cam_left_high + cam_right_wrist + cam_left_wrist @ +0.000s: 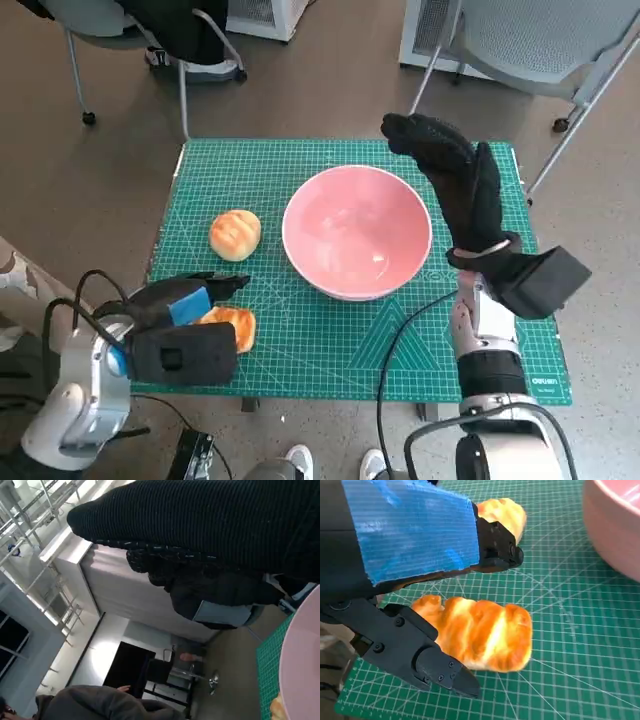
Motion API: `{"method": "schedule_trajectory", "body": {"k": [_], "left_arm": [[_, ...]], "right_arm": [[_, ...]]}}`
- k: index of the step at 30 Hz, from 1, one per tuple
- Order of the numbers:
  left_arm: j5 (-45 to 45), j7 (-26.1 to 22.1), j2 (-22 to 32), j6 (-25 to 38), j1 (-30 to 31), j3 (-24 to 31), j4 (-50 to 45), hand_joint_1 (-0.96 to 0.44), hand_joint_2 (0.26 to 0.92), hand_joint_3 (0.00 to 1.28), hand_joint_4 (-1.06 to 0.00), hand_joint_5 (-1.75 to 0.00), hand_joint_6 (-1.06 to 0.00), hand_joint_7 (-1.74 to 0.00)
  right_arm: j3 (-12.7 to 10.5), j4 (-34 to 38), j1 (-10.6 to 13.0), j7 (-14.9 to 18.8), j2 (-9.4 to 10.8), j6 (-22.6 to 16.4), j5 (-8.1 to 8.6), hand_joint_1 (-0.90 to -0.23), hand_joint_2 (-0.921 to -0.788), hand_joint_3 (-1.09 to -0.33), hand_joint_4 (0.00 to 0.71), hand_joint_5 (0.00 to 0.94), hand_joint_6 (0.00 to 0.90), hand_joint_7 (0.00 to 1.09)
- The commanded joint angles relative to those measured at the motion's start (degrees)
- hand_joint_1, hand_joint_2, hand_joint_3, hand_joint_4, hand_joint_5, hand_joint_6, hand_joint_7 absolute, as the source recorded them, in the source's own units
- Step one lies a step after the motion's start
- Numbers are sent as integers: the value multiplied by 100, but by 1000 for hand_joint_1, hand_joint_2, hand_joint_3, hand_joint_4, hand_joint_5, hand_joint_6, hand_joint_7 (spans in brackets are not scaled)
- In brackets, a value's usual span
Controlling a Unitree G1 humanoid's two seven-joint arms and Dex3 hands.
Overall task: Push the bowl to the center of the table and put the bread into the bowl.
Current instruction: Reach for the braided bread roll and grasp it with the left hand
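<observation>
The pink bowl (357, 232) (615, 525) (300, 665) stands near the middle of the green mat (300, 165). A round bun (235, 235) (502, 515) lies to its left. Closer to me lies a flatter golden bread (234, 326) (480, 632). My left hand (185, 300) (410, 545) sits over this bread with its fingers (435, 667) apart on either side, not closed on it. My gloved right hand (455, 180) (200, 520) stands upright by the bowl's right rim, fingers together and holding nothing; whether it touches the rim I cannot tell.
The mat covers the small table; its right edge (540, 290) is close to my right forearm. Chairs (540, 40) stand behind the table at both back corners. A person (100, 702) shows in the right wrist view. Shoes (300, 460) show at the front edge.
</observation>
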Motion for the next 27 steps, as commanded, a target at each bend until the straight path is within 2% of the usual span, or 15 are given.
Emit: {"method": "schedule_trajectory", "body": {"k": [1, 6, 9, 12, 15, 17, 18, 19, 20, 21, 22, 23, 26, 27], "left_arm": [[160, 55, -121, -69, -146, -139, 244, -384, 733, 23, -220, -8, -320, -10], [297, 90, -233, -101, -276, -254, 567, -334, 725, 20, -257, -15, -362, -22], [354, 113, -274, -115, -325, -298, 705, -215, 713, 15, -304, -23, -428, -41], [394, 142, -303, -133, -342, -316, 792, -167, 709, 15, -327, -22, -459, -46], [453, 200, -338, -165, -336, -334, 893, -20, 699, 35, -546, -53, -583, -62], [480, 249, -345, -217, -319, -334, 934, 12, 671, 98, -642, -93, -629, -55], [487, 305, -339, -277, -295, -326, 954, 39, 574, 290, -701, -206, -674, -45], [490, 346, -334, -321, -277, -320, 968, 172, 593, 373, -733, -560, -742, -62], [489, 427, -324, -410, -249, -311, 1003, 255, 619, 404, -749, -786, -783, -77], [487, 485, -317, -475, -230, -305, 1030, 286, 619, 433, -755, -871, -812, -111], [481, 554, -308, -560, -212, -297, 1069, 331, 610, 489, -763, -998, -804, -253], [476, 603, -302, -621, -201, -292, 1099, 213, 626, 488, -765, -1101, -777, -510], [441, 740, -266, -802, -145, -248, 1140, 71, 626, 539, -738, -1238, -713, -901], [431, 768, -259, -844, -133, -234, 1148, 57, 623, 554, -730, -1256, -704, -950]], "right_arm": [[-15, 44, 155, 59, 11, 101, 33, -682, -921, -783, 224, 2, 187, 298], [-15, 1, 165, 80, 6, 116, 53, -682, -921, -783, 224, 2, 183, 306], [-20, -1, 159, 94, 2, 128, 68, -682, -921, -783, 224, 2, 180, 312], [-21, 4, 155, 109, -5, 129, 83, -682, -921, -782, 224, 2, 178, 316], [-23, 15, 147, 128, -17, 130, 108, -683, -921, -780, 226, 2, 176, 323], [-26, 18, 141, 135, -21, 136, 121, -683, -921, -780, 226, 2, 175, 325], [-30, 20, 137, 142, -23, 143, 129, -683, -921, -780, 226, 2, 174, 327], [-34, 21, 135, 147, -24, 148, 134, -685, -921, -776, 226, 2, 173, 331], [-38, 25, 131, 153, -24, 152, 139, -687, -921, -774, 227, 2, 172, 333], [-41, 26, 129, 158, -23, 155, 142, -688, -921, -773, 227, 2, 172, 335], [-43, 25, 128, 163, -22, 156, 145, -689, -921, -771, 227, 2, 171, 337], [-44, 24, 127, 167, -21, 156, 146, -688, -921, -770, 227, 2, 171, 340], [-52, 16, 130, 178, -23, 155, 158, -688, -921, -768, 227, 2, 169, 345], [-55, 16, 129, 182, -24, 155, 161, -688, -921, -767, 227, 2, 169, 346]]}}
